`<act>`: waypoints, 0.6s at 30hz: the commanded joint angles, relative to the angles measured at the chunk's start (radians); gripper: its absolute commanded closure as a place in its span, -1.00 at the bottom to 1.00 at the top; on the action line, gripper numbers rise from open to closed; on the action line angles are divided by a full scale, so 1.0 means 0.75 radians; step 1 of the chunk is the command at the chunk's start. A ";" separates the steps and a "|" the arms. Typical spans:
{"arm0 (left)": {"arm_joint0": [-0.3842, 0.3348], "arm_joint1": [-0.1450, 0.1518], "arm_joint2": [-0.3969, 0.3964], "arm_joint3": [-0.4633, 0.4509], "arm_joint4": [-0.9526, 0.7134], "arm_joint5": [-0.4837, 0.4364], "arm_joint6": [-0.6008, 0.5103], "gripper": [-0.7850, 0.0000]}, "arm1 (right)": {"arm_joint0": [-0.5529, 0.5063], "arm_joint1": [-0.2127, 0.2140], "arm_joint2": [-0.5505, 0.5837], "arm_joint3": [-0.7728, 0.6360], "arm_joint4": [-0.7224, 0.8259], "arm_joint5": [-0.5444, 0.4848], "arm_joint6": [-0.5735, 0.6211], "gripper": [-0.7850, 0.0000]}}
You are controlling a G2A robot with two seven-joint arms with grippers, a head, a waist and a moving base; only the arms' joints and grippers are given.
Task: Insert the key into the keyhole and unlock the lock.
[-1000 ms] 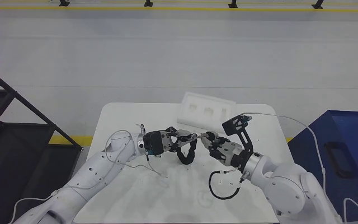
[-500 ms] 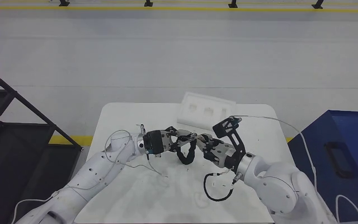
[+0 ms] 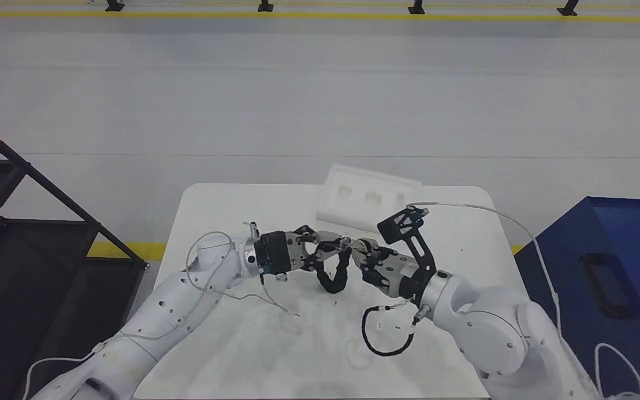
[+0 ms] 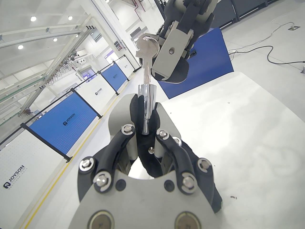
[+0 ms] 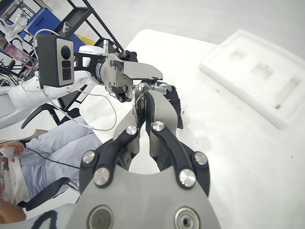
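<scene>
Black pads [image 4: 136,110] of the left gripper [image 4: 145,104] are closed narrow on the lock [image 4: 147,92]. The chrome cylinder is pinched along its length, and its end sticks out past the fingertips. The lock's black cable loop [image 3: 335,275] is seen hanging below the gripper in the top view, just over the table [image 3: 240,340].

The key [image 4: 146,51] is lined up with the cylinder axis. Its blade is entered in the keyhole at the cylinder's free end, with most of the blade exposed. The key's head is pinched flat between the pads of the right gripper [image 5: 142,101], which is clamped tight on it. Whether the key is turned cannot be told.

Both grippers are held tip to tip above the middle of the table, clear of its surface.

A white foam tray [image 3: 368,192] with three rectangular recesses is set at the far edge of the table, well apart from both grippers. Small dark specks [image 5: 218,91] are scattered on the tabletop near the tray.
</scene>
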 commanded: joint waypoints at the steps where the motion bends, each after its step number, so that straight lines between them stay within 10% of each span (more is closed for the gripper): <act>1: -0.001 0.000 -0.005 0.003 -0.011 -0.027 -0.001 1.00 | 0.003 0.003 0.008 -0.002 -0.008 -0.029 0.025 -1.00; 18: 0.014 0.048 -0.126 -0.107 -0.160 -0.525 -0.249 1.00 | 0.152 0.047 0.017 0.071 -0.110 -0.592 0.399 -1.00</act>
